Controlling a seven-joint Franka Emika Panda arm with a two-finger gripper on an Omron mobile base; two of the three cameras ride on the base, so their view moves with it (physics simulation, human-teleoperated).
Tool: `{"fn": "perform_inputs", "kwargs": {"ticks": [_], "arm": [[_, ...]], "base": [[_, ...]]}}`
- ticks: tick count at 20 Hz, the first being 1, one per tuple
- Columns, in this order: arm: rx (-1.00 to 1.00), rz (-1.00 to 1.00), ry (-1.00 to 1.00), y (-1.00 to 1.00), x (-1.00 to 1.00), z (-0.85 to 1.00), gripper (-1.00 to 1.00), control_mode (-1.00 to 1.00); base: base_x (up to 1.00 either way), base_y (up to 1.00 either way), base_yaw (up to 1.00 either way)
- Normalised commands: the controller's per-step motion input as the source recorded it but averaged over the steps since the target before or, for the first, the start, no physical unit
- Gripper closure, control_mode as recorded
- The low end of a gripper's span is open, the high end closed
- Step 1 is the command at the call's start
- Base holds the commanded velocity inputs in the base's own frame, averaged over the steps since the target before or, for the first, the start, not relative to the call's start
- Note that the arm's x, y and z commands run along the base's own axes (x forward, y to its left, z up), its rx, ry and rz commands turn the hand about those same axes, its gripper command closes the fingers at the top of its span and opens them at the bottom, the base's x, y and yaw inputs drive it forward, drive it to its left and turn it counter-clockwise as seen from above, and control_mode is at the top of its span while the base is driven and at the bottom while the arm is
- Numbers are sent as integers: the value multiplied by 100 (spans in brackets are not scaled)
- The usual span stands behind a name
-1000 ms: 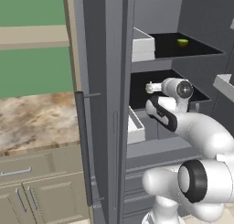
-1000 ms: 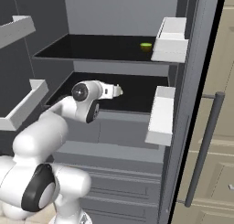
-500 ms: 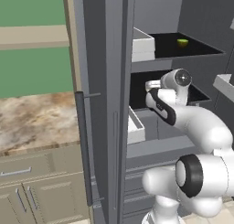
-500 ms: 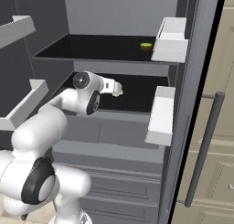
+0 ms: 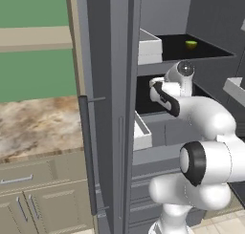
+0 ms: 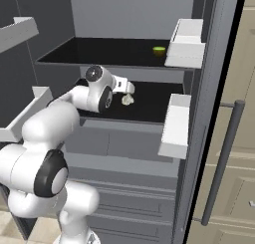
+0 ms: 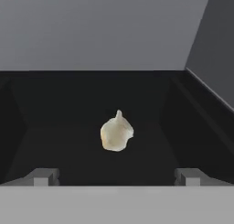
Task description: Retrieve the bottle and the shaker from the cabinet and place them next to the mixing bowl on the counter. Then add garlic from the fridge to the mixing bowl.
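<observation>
Garlic (image 7: pixel 117 132) sits on the dark lower shelf (image 6: pixel 154 101) of the open fridge (image 5: pixel 115 109), and we see it centred straight ahead of our tool (image 7: pixel 116 176) in the hand view. Our tool is spread wide and holds nothing; its two fingertips (image 7: pixel 43 176) stand far apart at either side, with the bulb lying beyond and between them, not touching either. In the right base view the tool (image 6: pixel 125 88) reaches into the fridge just beside the garlic (image 6: pixel 127 100), over that same shelf. One shelf up (image 6: pixel 99 53), a small yellow-green fruit (image 6: pixel 159 51) rests near a white door bin (image 6: pixel 187 44). A second white bin (image 6: pixel 174 126) hangs lower on the door. Left of the fridge, in the left base view, the marbled counter (image 5: pixel 38 125) runs above beige drawers (image 5: pixel 28 180).
</observation>
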Motion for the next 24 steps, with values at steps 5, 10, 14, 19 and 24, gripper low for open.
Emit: {"fn": "perform_inputs", "kwargs": {"ticks": [5,10,14,19,24], "arm": [[0,0,4,0,34,0,-100,-100],[0,0,2,0,41,0,-100,-100],[0,0,2,0,36,-1,-100,-100],[0,0,3,0,26,-3,-100,-100],[0,0,8,0,18,-1,-100,-100]], "base": [[0,0,0],[0,0,0],[0,0,0],[0,0,0],[0,0,0]]}}
